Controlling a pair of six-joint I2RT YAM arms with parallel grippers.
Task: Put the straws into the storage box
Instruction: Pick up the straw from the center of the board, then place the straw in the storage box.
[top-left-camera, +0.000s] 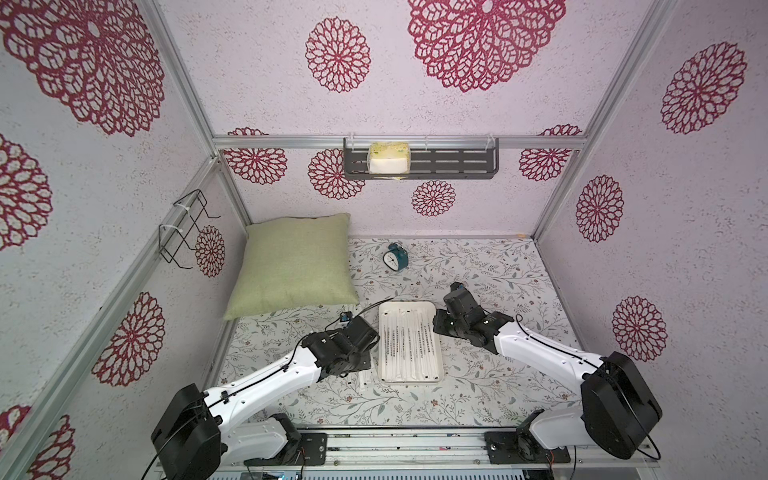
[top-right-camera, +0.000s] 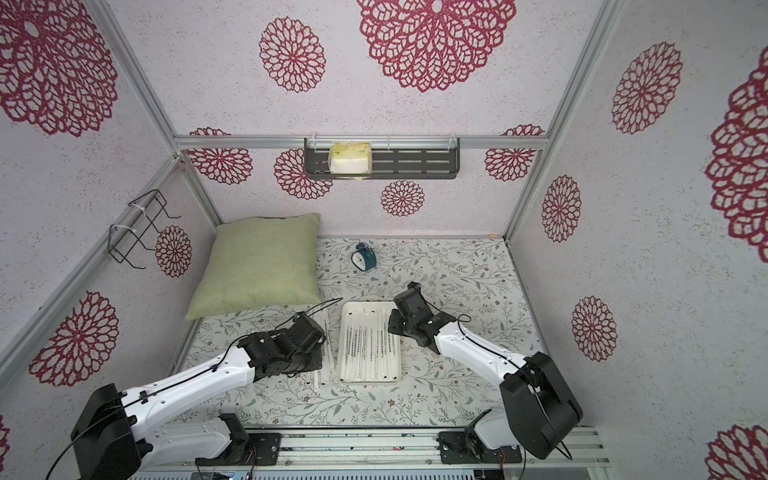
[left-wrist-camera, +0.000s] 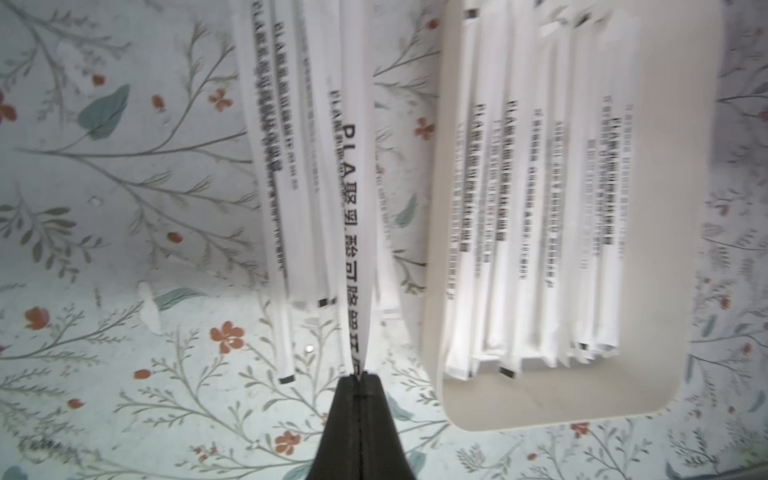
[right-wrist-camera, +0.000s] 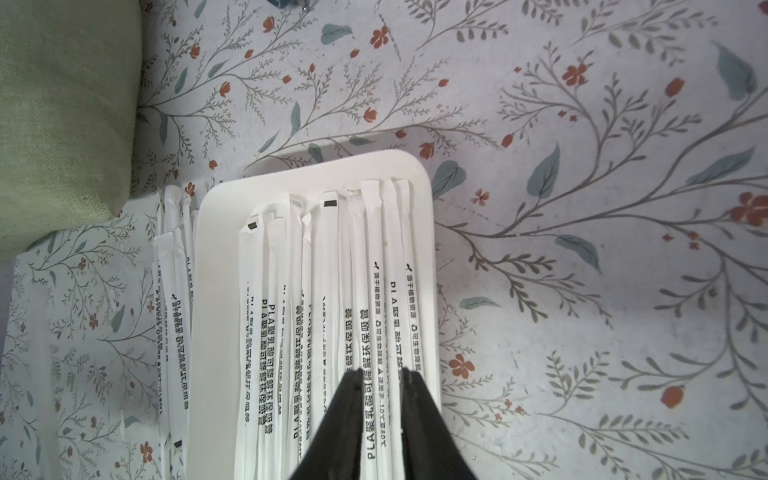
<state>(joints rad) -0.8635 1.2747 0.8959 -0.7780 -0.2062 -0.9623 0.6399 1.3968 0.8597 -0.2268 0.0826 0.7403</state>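
The storage box (top-left-camera: 388, 309) is a shallow white tray in mid-table, seen in both top views (top-right-camera: 350, 309). Several white printed straws (top-left-camera: 409, 345) lie lengthwise in it. More straws (top-right-camera: 322, 365) lie loose on the floral cloth along its left side. My left gripper (left-wrist-camera: 359, 376) hangs over that loose pile, shut on one straw (left-wrist-camera: 357, 208) that runs straight out from the tips, with the box (left-wrist-camera: 623, 395) beside it. My right gripper (right-wrist-camera: 380, 372) hovers over the box's right half with its jaws a narrow gap apart. Straws (right-wrist-camera: 332, 270) lying in the box show through the gap.
A green pillow (top-left-camera: 295, 266) leans at the back left, close to the box's far left corner. A small teal alarm clock (top-left-camera: 395, 257) stands behind the box. A dark slotted shelf (top-left-camera: 457, 162) on the back wall holds a yellowish pack. A wire rack (top-left-camera: 183, 228) hangs on the left wall.
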